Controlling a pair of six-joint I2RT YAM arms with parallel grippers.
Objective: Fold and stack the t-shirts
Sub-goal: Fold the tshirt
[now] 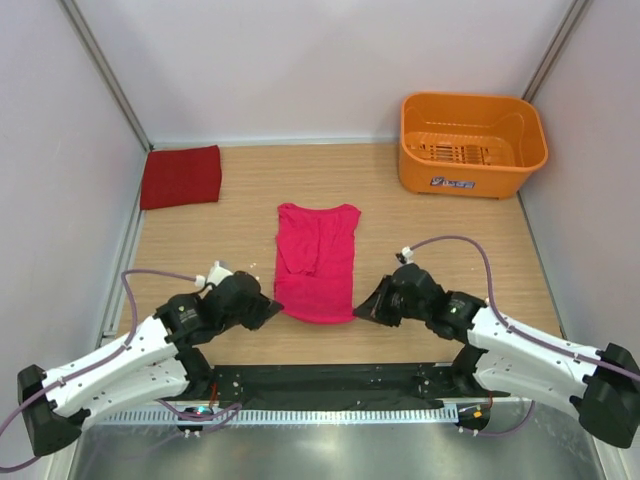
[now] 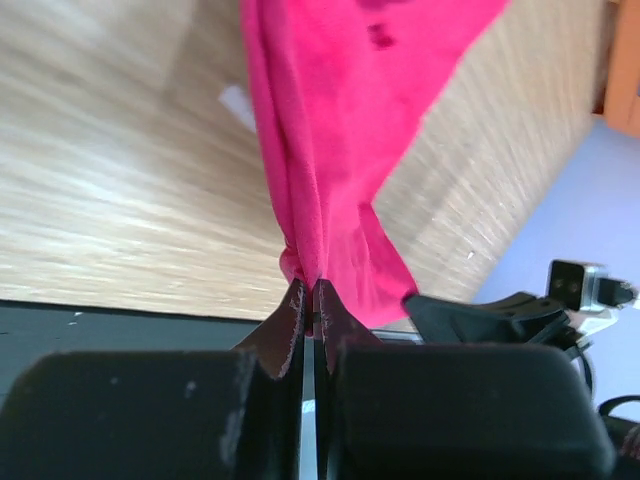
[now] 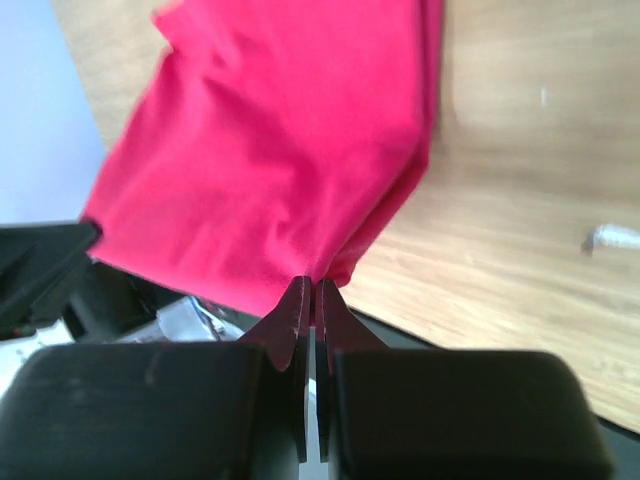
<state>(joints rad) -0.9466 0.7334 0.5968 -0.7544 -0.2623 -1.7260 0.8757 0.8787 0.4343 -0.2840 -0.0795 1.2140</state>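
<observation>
My left pincer (image 2: 310, 300) and right pincer (image 3: 308, 292) both grasp the magenta t-shirt (image 1: 318, 262). The crimson t-shirt (image 1: 181, 176) lies at ten o'clock.

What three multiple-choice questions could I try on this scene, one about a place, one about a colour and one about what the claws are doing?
1. What are the left gripper and the right gripper doing with the pink shirt?
A) each is shut on a near corner of it
B) both are open above it
C) both are far from it

2. What colour is the basket?
A) blue
B) orange
C) green

3. Where is the dark red shirt?
A) in the basket
B) on top of the pink shirt
C) folded at the far left corner of the table

Answers:
1 A: both wrist views show closed jaws pinching pink cloth.
2 B: its walls are bright orange.
3 C: it lies flat by the left wall, apart from everything else.
</observation>
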